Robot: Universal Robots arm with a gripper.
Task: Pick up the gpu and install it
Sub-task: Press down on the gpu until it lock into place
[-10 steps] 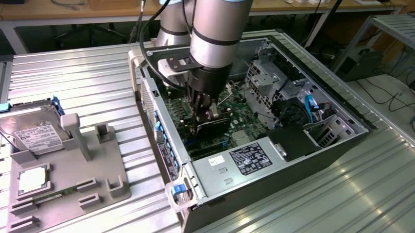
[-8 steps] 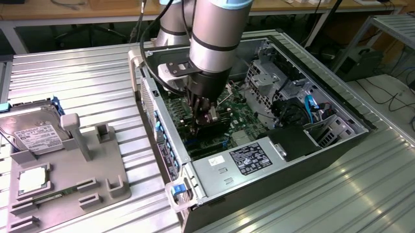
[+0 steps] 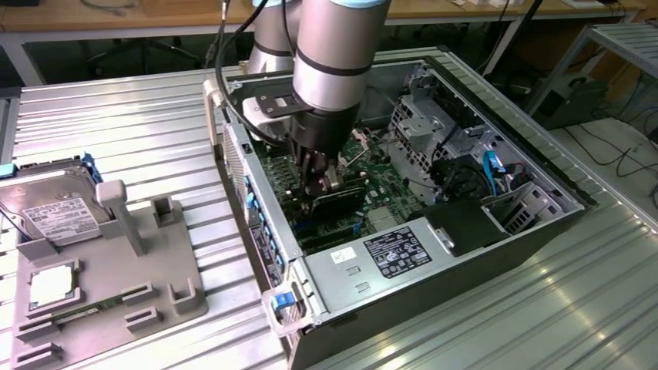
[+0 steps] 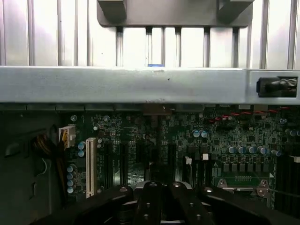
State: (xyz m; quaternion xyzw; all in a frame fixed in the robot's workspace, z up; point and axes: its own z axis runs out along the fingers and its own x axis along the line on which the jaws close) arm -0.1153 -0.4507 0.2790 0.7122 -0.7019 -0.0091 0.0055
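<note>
gpu: the thin black flat card with a dark board (image 3: 337, 202) stands on its edge inside the open computer case, low over the green board. It is held upright, likely because that is how a card like this goes into a slot.

gripper: the black two-finger gripper (image 3: 327, 179) hangs from the big grey robot arm (image 3: 329, 62) and points straight down into the case. Its jaws are pressed together, pinching the top edge of the gpu. In the wrist view the black fingers (image 4: 149, 201) sit close side by side.

green board: the green circuit board with long dark slots (image 4: 197, 140) lies flat on the floor of the case, right under the card. I cannot tell if the card is pushed all the way in.

case: the grey metal computer box (image 3: 535, 166) lies on its side with the lid off, so the arm can reach in from above.

power box: a silver box with a black-and-white label (image 3: 383, 258) sits at 6 o'clock from the card.

grey holder: a flat grey plastic tray with pegs (image 3: 134, 270) rests on the metal table at 9 o'clock from the case. It keeps loose parts in fixed spots.

hard drive: a silver drive with a white label (image 3: 52, 212) leans in the holder.

chip: a small square silver chip (image 3: 52, 287) lies in a pocket of the holder.
</note>
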